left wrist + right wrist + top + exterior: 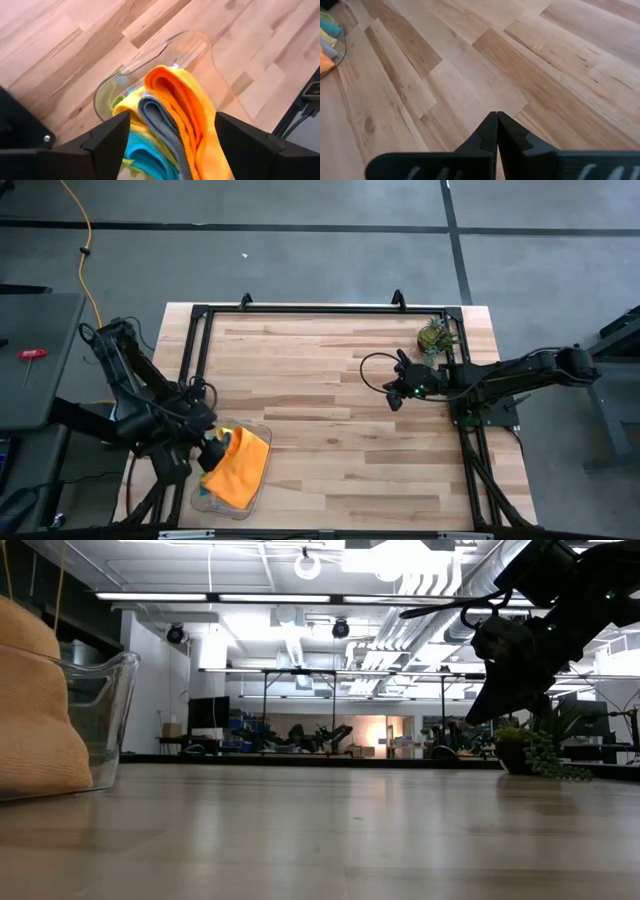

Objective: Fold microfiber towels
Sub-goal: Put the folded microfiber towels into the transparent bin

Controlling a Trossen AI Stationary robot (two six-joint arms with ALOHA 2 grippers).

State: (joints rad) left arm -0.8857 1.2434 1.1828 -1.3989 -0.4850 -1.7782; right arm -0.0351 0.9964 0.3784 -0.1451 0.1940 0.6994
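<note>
At the table's seven o'clock corner, in the high view, the microfiber towels (240, 465) are bundled in a clear plastic tray (262, 427), with the orange towel (187, 105) uppermost. Four colours can be counted in the left wrist view: orange, grey (159, 120), yellow (131, 107) and teal (145, 152); a sliver of lime green (118, 101) is glimpsed at the tray wall, so five are judged present. One tray and one small plant (436, 335), at one o'clock, are counted.

The left gripper (170, 132) is positioned over the bundle with its fingers spread wide on either side; nothing is held. The right gripper (496, 131) is parked above bare wood near two o'clock, fingers pressed together and empty.

The towels are expected to be light, limp and non-slippery. A raised fold of the orange towel should be pinched, so that neighbouring cloths are not dragged out.
</note>
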